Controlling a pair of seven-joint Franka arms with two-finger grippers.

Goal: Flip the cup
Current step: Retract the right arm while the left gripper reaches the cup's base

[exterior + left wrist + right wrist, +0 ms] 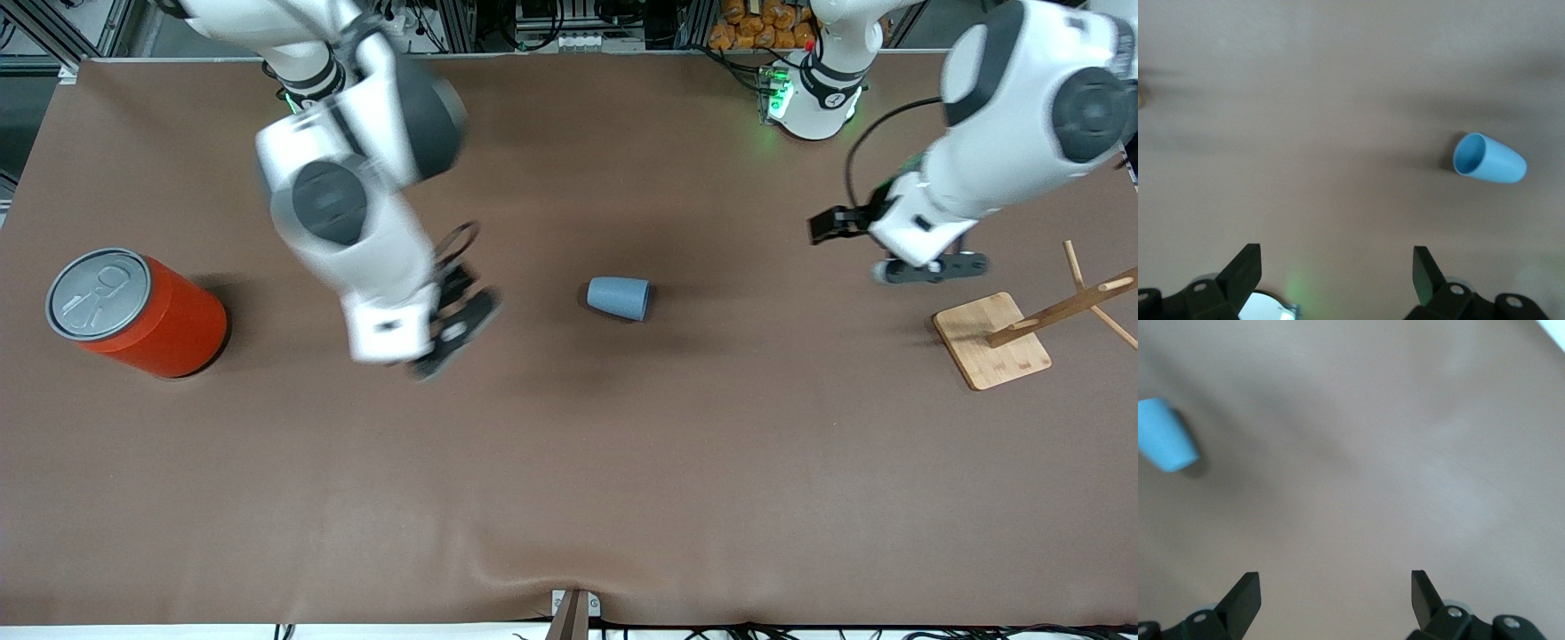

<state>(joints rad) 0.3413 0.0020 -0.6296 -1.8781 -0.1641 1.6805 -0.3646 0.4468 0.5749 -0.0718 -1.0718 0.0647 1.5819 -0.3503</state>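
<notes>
The small light-blue tapered plastic cup (pixel 619 297) lies on its side near the middle of the brown table (pixel 569 462), long axis running along the table's length, its wider open mouth toward the left arm's end. The right gripper (pixel 453 331) hangs over bare table beside the cup, jaws spread wide and empty. The left gripper (pixel 929 268), equally wide and empty, hangs near a wooden stand (pixel 991 340). An orange can (pixel 133 311) stands well apart from the cup.

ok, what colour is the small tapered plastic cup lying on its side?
Plain light blue; the small tapered plastic cup shows best in the left wrist view.
</notes>
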